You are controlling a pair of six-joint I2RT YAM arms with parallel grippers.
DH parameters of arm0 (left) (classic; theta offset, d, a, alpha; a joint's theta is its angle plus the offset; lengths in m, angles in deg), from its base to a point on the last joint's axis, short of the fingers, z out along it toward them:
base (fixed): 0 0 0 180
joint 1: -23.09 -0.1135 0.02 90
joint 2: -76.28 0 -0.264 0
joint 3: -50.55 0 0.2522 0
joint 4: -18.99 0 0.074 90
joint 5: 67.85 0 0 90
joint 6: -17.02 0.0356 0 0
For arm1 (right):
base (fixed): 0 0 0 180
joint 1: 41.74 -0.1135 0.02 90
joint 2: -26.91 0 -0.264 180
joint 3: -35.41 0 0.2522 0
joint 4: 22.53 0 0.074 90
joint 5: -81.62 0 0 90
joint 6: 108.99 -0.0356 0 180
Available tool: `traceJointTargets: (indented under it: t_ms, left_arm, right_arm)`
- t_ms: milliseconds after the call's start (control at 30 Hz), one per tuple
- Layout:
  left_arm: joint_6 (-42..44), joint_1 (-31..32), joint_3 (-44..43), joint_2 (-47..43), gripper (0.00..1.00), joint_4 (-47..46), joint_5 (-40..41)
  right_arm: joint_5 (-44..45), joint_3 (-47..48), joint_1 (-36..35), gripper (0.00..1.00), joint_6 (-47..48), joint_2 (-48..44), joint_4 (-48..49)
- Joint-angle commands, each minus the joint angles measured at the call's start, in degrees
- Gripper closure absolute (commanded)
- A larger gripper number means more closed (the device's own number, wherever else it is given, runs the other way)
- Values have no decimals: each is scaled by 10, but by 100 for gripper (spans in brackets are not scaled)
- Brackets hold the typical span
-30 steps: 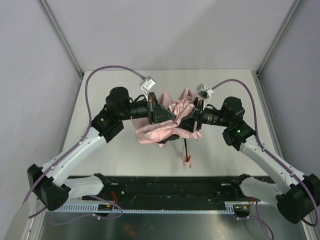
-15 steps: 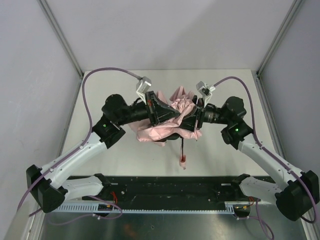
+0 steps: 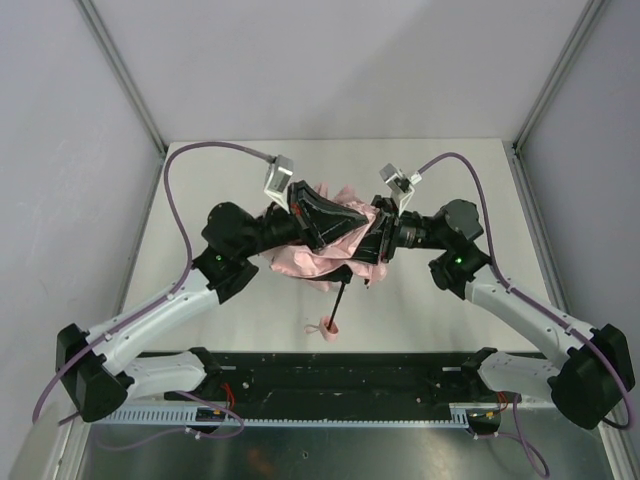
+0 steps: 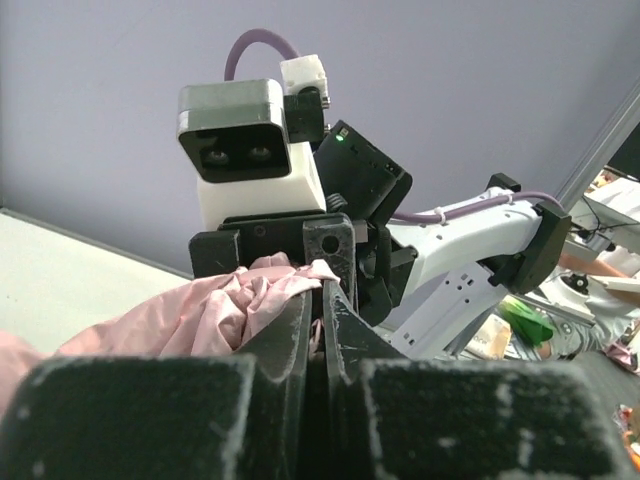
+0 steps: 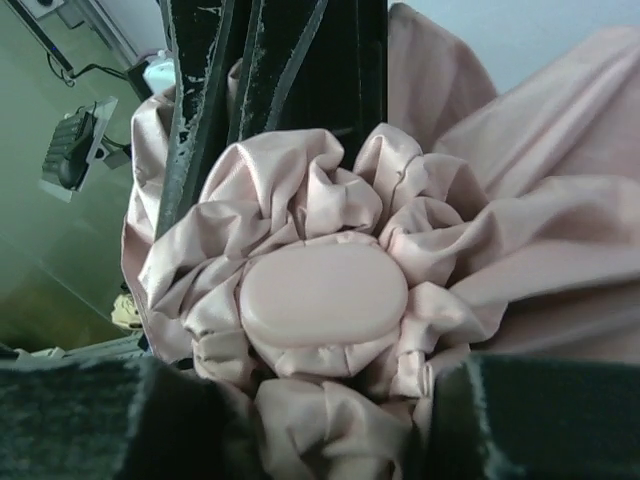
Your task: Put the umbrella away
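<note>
Left gripper (image 4: pixel 322 300) clenched on a fold of the pale pink umbrella (image 3: pixel 310 262), right gripper (image 5: pixel 330 425) grasping the bunched fabric around its oval cap (image 5: pixel 322 295), the two almost nose to nose above the middle of the table (image 3: pixel 450 170). The umbrella hangs between them, crumpled and unstrapped. Its black shaft (image 3: pixel 341 298) slants down toward the near edge with the handle (image 3: pixel 328 325) at the bottom; whether the handle touches the table cannot be told. Likely trouble: the left hold looks to be on thin cloth alone, which could slide out under the dangling shaft's weight, and fingers this close could knock together or snag loose folds. No sleeve, bin or stand is in view.
</note>
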Motion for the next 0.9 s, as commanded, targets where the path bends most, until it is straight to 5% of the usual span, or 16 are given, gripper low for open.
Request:
traceJointTargets:
  t_ms: [0, 133, 300, 433, 600, 767, 867]
  left_arm:
    - [-13, 21, 11, 14, 90, -23, -14]
    - [-34, -22, 12, -17, 45, -4, -40]
    - [-77, -104, -7, -49, 10, 31, -127]
    - [-71, -168, -27, -88, 9, 94, -180]
    - [24, -222, -37, -121, 6, 280, -140]
    - [26, -233, -4, -155, 1, 298, -113]
    - [22, -233, 10, -160, 10, 316, -78]
  right_arm:
    - [22, 14, -18, 96, -6, -12, 40]
    - [32, 13, 5, 100, 89, -58, -105]
    - [21, 11, 48, 100, 157, -93, -227]
    - [-4, -3, 85, 100, 174, -110, -254]
    - [-36, -7, 103, 100, 184, -120, -257]
    - [-35, -7, 106, 100, 190, -118, -268]
    - [-38, -7, 107, 100, 186, -119, -264]
